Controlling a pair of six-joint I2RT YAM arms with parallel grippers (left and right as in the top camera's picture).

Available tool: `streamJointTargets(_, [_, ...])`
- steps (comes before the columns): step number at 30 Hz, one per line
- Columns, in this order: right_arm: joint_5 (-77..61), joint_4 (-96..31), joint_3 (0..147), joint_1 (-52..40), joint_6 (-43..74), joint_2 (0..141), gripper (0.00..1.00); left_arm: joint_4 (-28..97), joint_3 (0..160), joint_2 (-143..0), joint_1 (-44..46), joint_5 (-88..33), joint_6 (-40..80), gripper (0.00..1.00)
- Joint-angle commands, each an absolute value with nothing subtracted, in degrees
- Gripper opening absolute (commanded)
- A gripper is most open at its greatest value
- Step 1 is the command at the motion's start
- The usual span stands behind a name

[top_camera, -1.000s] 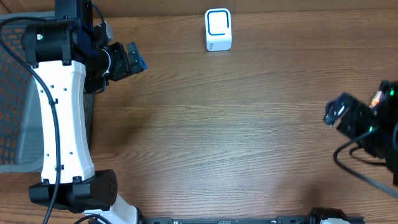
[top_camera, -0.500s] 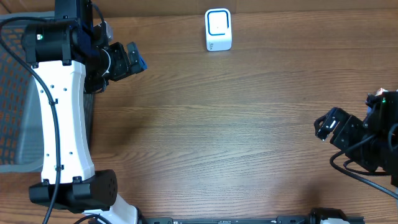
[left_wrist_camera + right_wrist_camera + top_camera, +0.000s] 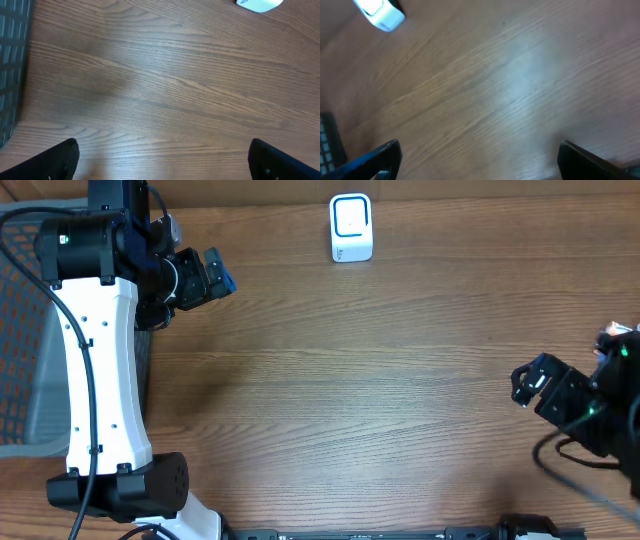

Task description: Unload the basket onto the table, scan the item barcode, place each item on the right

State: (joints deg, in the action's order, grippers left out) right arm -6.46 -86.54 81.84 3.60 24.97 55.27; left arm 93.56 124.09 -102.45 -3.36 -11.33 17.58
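Gaping wide — both end effectors [image 3: 221, 273] [image 3: 523, 384] — empty

Even bright light, right wrist blurred

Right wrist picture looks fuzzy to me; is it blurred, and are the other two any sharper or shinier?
Right wrist view: yes, soft all over, the white device smeared, a pale sheen across the table. Left wrist view: crisp wood grain, with a dim shadow patch at left. Overhead view: even light, sharp, no strong glare.
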Motion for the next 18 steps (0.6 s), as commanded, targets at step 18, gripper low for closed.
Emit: streamJointTargets(18, [-3.9,-39.6,37.3,-8.7,14.5,15.7,1.0,93.6,124.1,-103.1,-3.0,-11.4,16.7,1.0])
